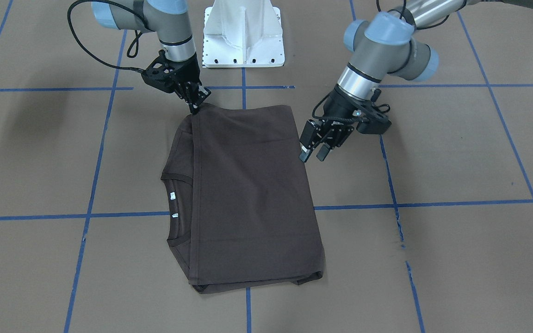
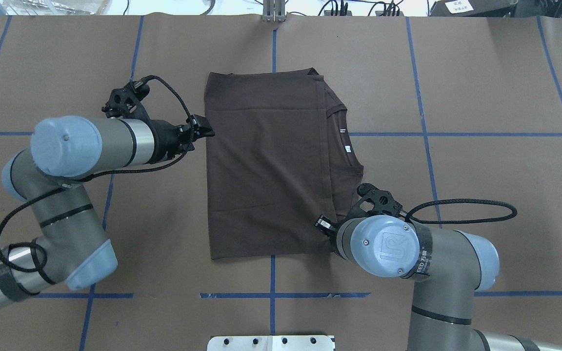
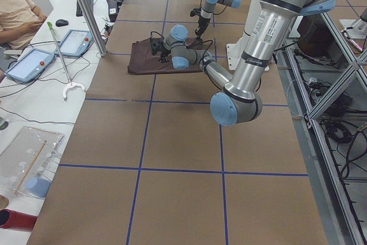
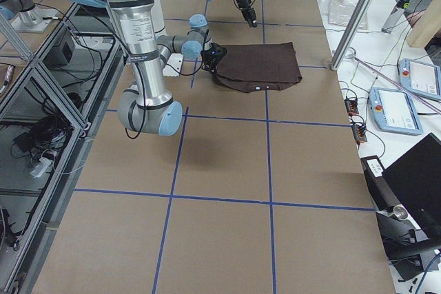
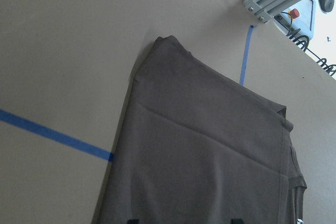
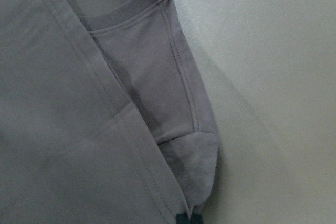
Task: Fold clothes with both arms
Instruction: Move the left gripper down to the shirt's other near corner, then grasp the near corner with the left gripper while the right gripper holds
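The dark brown T-shirt [image 1: 248, 194] [image 2: 266, 165] lies folded on the brown table. Its body is doubled over toward the ribbed collar [image 1: 176, 208], where white neck tags show. My right gripper [image 1: 195, 107] is shut on the shirt's corner at the fold's edge nearest the robot. In the right wrist view the cloth [image 6: 105, 103] runs into the fingertips [image 6: 188, 217]. My left gripper [image 1: 312, 155] [image 2: 205, 129] stands open just beside the shirt's opposite long edge, touching nothing. The left wrist view looks along the shirt [image 5: 210, 150], with both finger ends wide apart at the bottom.
The white pedestal base [image 1: 243, 37] stands behind the shirt. Blue tape lines [image 1: 433, 203] cross the table. Beyond the far edge are tablets [image 3: 31, 61], a metal post [image 3: 86, 10] and a seated person [image 3: 14, 12].
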